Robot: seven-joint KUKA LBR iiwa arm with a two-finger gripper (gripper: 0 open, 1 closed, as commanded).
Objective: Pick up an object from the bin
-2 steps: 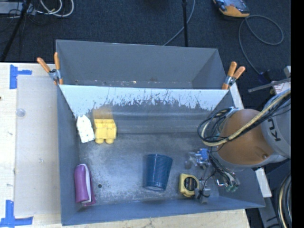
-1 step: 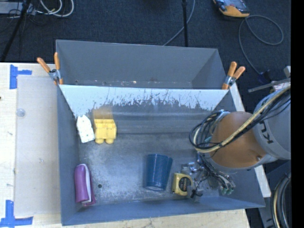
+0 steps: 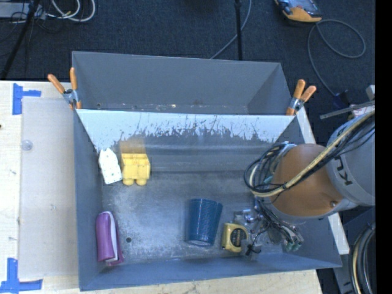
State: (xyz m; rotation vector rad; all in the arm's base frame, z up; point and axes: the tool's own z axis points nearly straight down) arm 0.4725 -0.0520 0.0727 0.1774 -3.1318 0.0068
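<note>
Your jaws hang low in the bin's (image 3: 177, 84) near right corner, just beside the small yellow-and-black object (image 3: 233, 236), probably because it's the closest pick; you cannot tell how open they are.

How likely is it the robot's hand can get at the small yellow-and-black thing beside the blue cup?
Probably yes. The hand is right next to the yellow-and-black thing, with nothing lying between them. The blue cup close on its other side might crowd it a little.
</note>
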